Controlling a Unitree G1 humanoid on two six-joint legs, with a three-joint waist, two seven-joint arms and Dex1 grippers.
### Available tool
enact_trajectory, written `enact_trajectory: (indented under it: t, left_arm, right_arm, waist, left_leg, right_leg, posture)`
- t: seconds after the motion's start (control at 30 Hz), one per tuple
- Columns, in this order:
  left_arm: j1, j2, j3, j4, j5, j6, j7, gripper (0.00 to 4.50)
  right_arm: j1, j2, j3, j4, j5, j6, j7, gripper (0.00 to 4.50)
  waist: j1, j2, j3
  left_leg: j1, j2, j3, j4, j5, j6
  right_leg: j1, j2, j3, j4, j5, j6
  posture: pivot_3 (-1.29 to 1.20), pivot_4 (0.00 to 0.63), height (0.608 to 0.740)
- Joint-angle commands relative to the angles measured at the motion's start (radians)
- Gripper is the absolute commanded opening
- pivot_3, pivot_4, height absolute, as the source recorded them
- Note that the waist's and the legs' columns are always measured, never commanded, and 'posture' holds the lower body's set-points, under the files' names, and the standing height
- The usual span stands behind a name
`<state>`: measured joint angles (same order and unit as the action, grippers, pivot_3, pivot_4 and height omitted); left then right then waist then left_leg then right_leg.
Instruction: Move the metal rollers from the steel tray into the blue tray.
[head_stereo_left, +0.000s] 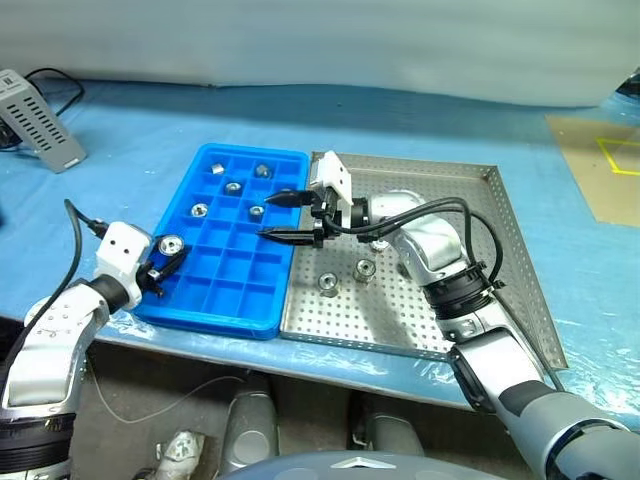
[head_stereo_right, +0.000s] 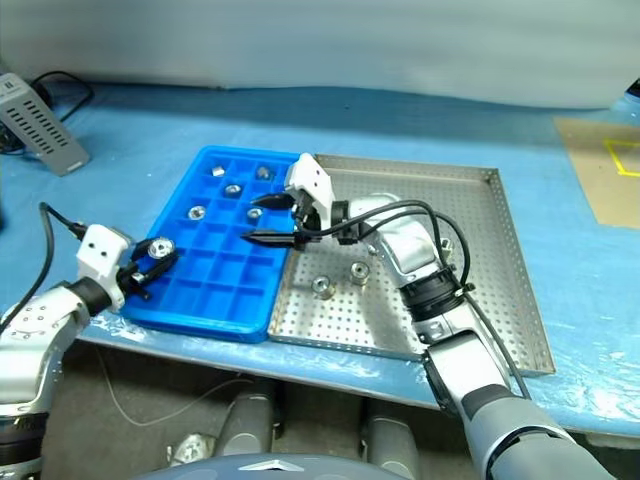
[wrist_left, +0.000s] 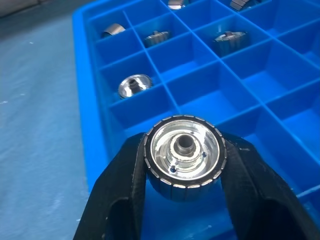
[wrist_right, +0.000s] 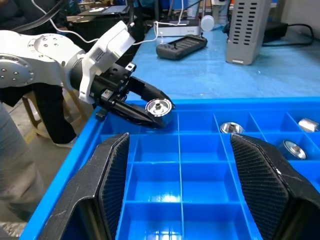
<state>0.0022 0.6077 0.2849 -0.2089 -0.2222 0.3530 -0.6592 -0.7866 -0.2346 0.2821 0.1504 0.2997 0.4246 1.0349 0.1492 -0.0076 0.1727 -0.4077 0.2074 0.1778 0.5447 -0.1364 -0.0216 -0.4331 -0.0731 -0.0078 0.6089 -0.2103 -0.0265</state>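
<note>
My left gripper (head_stereo_left: 170, 250) is shut on a metal roller (wrist_left: 185, 155), held just above the left rim of the blue tray (head_stereo_left: 205, 322). The same grip appears in the right wrist view, roller (wrist_right: 158, 106) between the black fingers. Several rollers lie in the far compartments, such as one (head_stereo_left: 233, 187) and another (head_stereo_left: 199, 210). My right gripper (head_stereo_left: 285, 217) is open and empty, pointing left over the blue tray's right side. Two rollers (head_stereo_left: 327, 284) (head_stereo_left: 364, 268) stand on the perforated steel tray (head_stereo_left: 450, 190), near its left side, by my right forearm.
A grey vented box (head_stereo_left: 40, 120) with cables sits at the back left on the blue table cover. A brown patch with yellow tape (head_stereo_left: 610, 165) lies at the far right. The table's front edge runs just below both trays.
</note>
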Motion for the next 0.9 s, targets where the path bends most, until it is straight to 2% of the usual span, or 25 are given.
enact_trajectory:
  t: [0.03, 0.27, 0.43, 0.7, 0.9]
  left_arm:
    - [-0.013, 0.025, -0.001, 0.025, 0.009, -0.021, 0.000, 2.11]
    - [-0.081, 0.043, 0.022, 0.096, 0.016, -0.001, 0.049, 4.38]
    - [-0.104, 0.062, -0.015, 0.065, -0.017, 0.003, -0.002, 4.45]
    - [-0.329, 0.047, -0.147, -0.009, -0.143, 0.064, -0.159, 4.45]
    - [-0.580, 0.012, -0.320, 0.198, -0.105, -0.008, -0.324, 4.45]
  right_arm:
    - [0.009, -0.007, -0.015, -0.044, -0.003, -0.011, -0.015, 3.34]
    - [0.028, -0.023, -0.027, -0.054, -0.011, -0.015, -0.040, 3.34]
    - [0.028, -0.024, -0.034, -0.046, -0.013, -0.021, -0.054, 3.34]
    - [0.055, -0.048, -0.057, -0.081, -0.016, -0.011, -0.090, 3.34]
    - [0.158, -0.153, -0.172, -0.245, 0.048, 0.089, -0.129, 3.34]
  waist:
    - [0.000, 0.000, 0.000]
    - [-0.004, 0.000, 0.000]
    - [-0.005, 0.000, 0.000]
    - [-0.003, 0.000, 0.000]
    - [-0.028, 0.000, 0.000]
  left_leg:
    - [0.000, 0.000, 0.000, 0.000, 0.000, 0.000]
    - [0.002, 0.000, -0.001, 0.001, 0.001, -0.002]
    - [0.001, 0.000, -0.001, 0.002, 0.001, -0.002]
    - [0.000, -0.001, 0.000, 0.006, 0.003, -0.004]
    - [0.000, -0.001, 0.000, 0.008, 0.004, -0.005]
  right_leg:
    - [0.000, 0.000, 0.000, 0.000, 0.000, 0.000]
    - [0.001, 0.000, 0.000, 0.004, 0.000, 0.000]
    - [0.000, 0.000, 0.000, 0.005, 0.000, 0.000]
    - [0.003, -0.001, -0.003, 0.008, -0.001, -0.002]
    - [0.003, 0.000, -0.003, 0.012, -0.001, -0.002]
  posture:
    - [0.22, 0.150, 0.740]
    - [0.19, 0.150, 0.740]
    - [0.18, 0.150, 0.740]
    - [0.07, 0.150, 0.740]
    - [-0.10, 0.150, 0.740]
